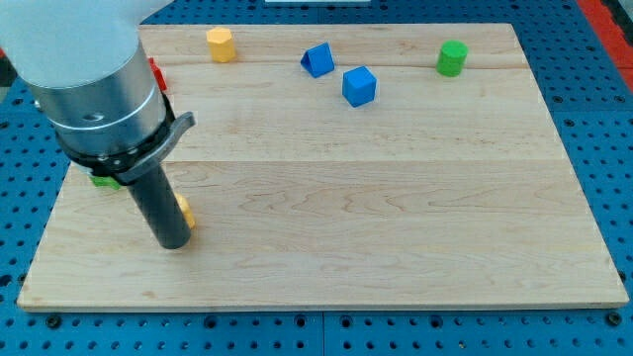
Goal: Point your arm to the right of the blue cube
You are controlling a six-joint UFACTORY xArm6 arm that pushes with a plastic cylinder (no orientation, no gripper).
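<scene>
Sitting near the view's top, the blue cube looks light and slidy, so I aim beside it, while my tip, holding nothing, rests far off lower left.

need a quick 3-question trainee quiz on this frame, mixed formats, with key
1. True or false: my tip is touching the blue cube on the wooden board.
2. Which block lies nearest the view's top-right corner?
A. the yellow hexagonal block
B. the green cylinder
C. the blue triangular block
3. Fill in: to reach the right of the blue cube, the tip must travel toward the view's ____ and top.

Key:
1. False; the tip sits far off at the view's lower left, beside a small yellow block half hidden behind the rod.
2. B
3. right
</scene>
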